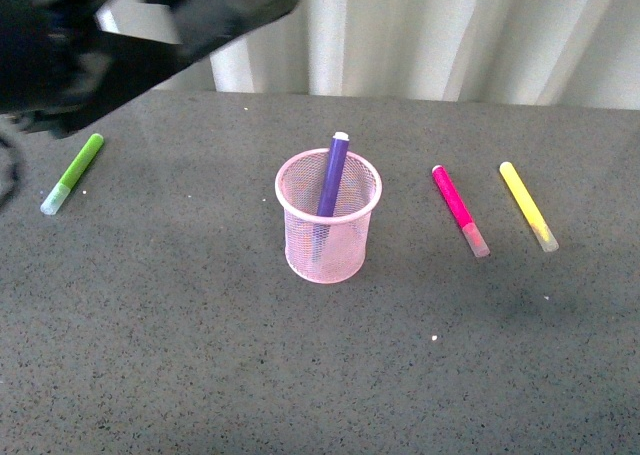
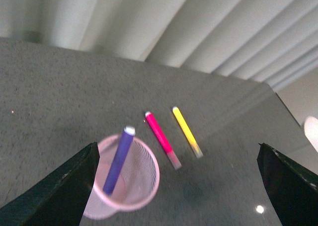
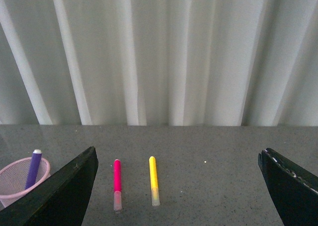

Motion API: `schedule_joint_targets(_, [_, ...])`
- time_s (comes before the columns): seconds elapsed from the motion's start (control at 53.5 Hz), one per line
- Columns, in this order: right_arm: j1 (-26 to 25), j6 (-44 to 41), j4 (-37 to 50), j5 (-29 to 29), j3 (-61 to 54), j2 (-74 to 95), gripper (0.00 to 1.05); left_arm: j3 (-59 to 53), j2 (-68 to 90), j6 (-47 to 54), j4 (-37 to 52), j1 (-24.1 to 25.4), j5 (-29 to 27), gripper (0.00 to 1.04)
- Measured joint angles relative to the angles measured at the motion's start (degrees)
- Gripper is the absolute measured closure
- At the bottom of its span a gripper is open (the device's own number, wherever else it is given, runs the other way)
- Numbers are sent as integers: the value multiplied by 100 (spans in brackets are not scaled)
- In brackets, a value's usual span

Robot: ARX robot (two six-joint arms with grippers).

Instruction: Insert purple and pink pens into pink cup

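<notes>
The pink mesh cup (image 1: 328,225) stands at the table's middle with the purple pen (image 1: 331,175) leaning inside it, its end above the rim. The hot pink pen (image 1: 459,209) lies flat on the table to the cup's right. My left arm is a dark blur at the top left of the front view. The left gripper (image 2: 181,186) is open and empty above the cup (image 2: 124,186) and purple pen (image 2: 119,160); the pink pen (image 2: 161,138) lies beyond. My right gripper (image 3: 178,186) is open and empty, well back from the pink pen (image 3: 117,183) and cup (image 3: 22,179).
A yellow marker (image 1: 528,205) lies right of the pink pen, also showing in the wrist views (image 2: 186,130) (image 3: 154,179). A lime green marker (image 1: 74,171) lies at the far left. White curtains (image 1: 450,35) hang behind the grey table (image 1: 200,355).
</notes>
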Motion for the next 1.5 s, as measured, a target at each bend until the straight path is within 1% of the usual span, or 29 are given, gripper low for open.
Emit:
schedule_joint_targets(0.075, [0, 0, 0, 2, 0, 0, 7, -348, -793, 129, -597, 407, 352, 7])
schedule_joint_targets(0.168, [0, 0, 0, 0, 0, 0, 7, -828, -1875, 337, -1421, 1165, 778, 7])
schedule_joint_targets(0.206, [0, 0, 0, 0, 0, 0, 7, -957, -2120, 411, -1585, 1355, 890, 7])
schedule_joint_targets(0.318, [0, 0, 0, 0, 0, 0, 7, -1268, -2465, 511, -1692, 1624, 1108, 7])
schedule_joint_targets(0.337, [0, 0, 0, 0, 0, 0, 7, -1386, -2420, 619, -1486, 1589, 879, 8])
schedule_joint_targets(0.374, [0, 0, 0, 2, 0, 0, 7, -1751, -2260, 1034, -514, 1410, -101, 15])
schedule_joint_targets(0.393, [0, 0, 0, 2, 0, 0, 7, -1843, -2245, 1139, -260, 1370, -334, 17])
schedule_joint_targets(0.43, [0, 0, 0, 0, 0, 0, 7, -2205, -2188, 1537, 568, 1285, -1150, 24])
schedule_joint_targets(0.468, [0, 0, 0, 0, 0, 0, 7, -2494, -2258, 1812, 1088, 1241, -1777, 31])
schedule_joint_targets(0.486, [0, 0, 0, 2, 0, 0, 7, -2599, -2400, 2000, 1248, 1241, -2118, 37])
schedule_joint_targets(0.505, [0, 0, 0, 2, 0, 2, 7, -2623, -2520, 2068, 1268, 1248, -2256, 40])
schedule_joint_targets(0.542, [0, 0, 0, 2, 0, 0, 7, -2645, -2761, 2205, 1241, 1281, -2352, 48])
schedule_joint_targets(0.598, [0, 0, 0, -2, 0, 0, 7, -2684, -3106, 2310, 1047, 1309, -2339, 58])
schedule_joint_targets(0.617, [0, 0, 0, -2, 0, 0, 7, -2695, -3158, 2332, 1008, 1316, -2328, 60])
schedule_joint_targets(0.636, [0, -2, 0, -2, 0, 0, 7, -2721, -3259, 2361, 929, 1346, -2264, 64])
schedule_joint_targets(0.673, [0, 0, 0, 0, 0, 0, 7, -2782, -3501, 2406, 706, 1585, -1910, 73])
schedule_joint_targets(0.692, [0, 0, 0, 0, 0, 0, 7, -2802, -3587, 2424, 621, 1650, -1849, 76])
schedule_joint_targets(0.842, [0, 0, 0, 2, 0, 0, 7, -2876, -4192, 2465, 105, 1816, -1823, 101])
schedule_joint_targets(1.122, [0, 0, 0, 2, 0, 0, 7, -2894, -5272, 2507, -879, 1821, -1810, 101])
schedule_joint_targets(1.496, [0, 0, 0, 2, 0, 0, 7, -2896, -6343, 2509, -1897, 1821, -1808, 101])
